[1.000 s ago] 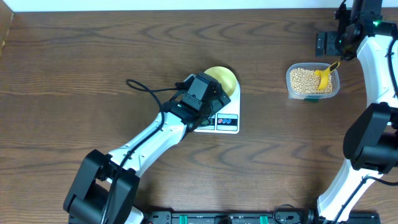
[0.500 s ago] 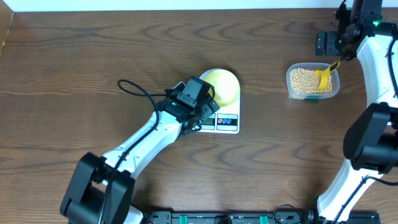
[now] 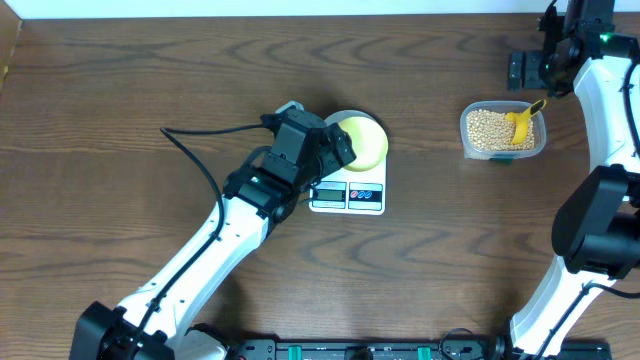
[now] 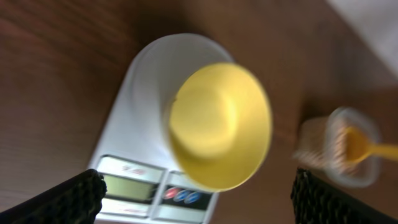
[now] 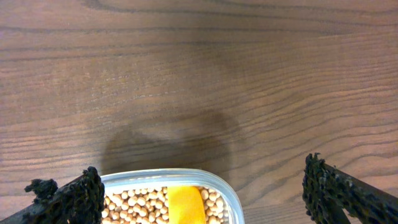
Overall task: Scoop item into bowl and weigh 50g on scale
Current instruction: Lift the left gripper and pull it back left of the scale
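Note:
The pale-yellow bowl (image 3: 364, 141) (image 4: 221, 124) stands on the white scale (image 3: 348, 196) (image 4: 134, 99), with no grains showing in it. My left gripper (image 3: 336, 151) (image 4: 196, 208) hovers open just left of the bowl, above the scale's display, holding nothing. The item, tan grains (image 3: 487, 128) (image 5: 134, 202), fills a clear container (image 3: 503, 152) (image 5: 168, 176) at the right, with a yellow scoop (image 3: 521, 122) (image 5: 185, 205) resting in it. My right gripper (image 3: 523, 68) (image 5: 202, 199) hangs open above the container's far side, empty.
The left arm's black cable (image 3: 200, 170) loops over the table left of the scale. The right arm (image 3: 600, 120) runs down the table's right edge. Bare brown wood (image 3: 120, 90) lies around the scale and container.
My left gripper has drawn back to the left off the bowl, uncovering most of it, and its arm has swung leftward. The bowl stays on the scale. The right arm has not moved.

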Available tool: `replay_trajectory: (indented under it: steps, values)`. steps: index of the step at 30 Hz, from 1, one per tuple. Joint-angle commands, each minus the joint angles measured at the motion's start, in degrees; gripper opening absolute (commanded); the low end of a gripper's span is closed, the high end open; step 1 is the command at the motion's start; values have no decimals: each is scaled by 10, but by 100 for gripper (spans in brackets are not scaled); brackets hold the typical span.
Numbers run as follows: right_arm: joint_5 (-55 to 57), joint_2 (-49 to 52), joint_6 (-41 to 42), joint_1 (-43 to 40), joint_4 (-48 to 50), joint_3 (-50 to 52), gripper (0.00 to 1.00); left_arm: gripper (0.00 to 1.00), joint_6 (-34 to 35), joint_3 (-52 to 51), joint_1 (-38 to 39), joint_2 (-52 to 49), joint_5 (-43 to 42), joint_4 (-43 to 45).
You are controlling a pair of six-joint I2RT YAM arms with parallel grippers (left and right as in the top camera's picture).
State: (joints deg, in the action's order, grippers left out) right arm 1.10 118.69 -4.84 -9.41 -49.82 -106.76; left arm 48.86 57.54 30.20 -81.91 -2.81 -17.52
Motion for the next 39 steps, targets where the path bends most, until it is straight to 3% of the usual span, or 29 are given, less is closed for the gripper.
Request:
replay_trajectory:
  steps: [1, 4, 8, 14, 27, 30, 35, 39]
  values:
    - [4, 5, 1, 3, 1, -7, 99, 98, -111, -3, -3, 5, -12, -60]
    - [4, 5, 1, 3, 1, -7, 99, 98, -111, -3, -3, 4, -34, -141]
    - [4, 5, 1, 3, 1, -7, 99, 98, -120, -3, -3, 4, -42, -184]
    - [4, 5, 1, 3, 1, -7, 99, 98, -240, -10, -2, -11, -24, -196]
    - [4, 5, 1, 3, 1, -7, 99, 98, -243, -21, -2, -43, 30, -166]
    - [4, 5, 1, 3, 1, -7, 99, 98, -218, -21, -3, -43, 88, -156]
    - [4, 5, 1, 3, 1, -7, 99, 98, -99, -27, -3, -43, 240, -190]
    - [4, 5, 1, 3, 1, -7, 99, 98, -63, -50, -3, -43, 265, -180]
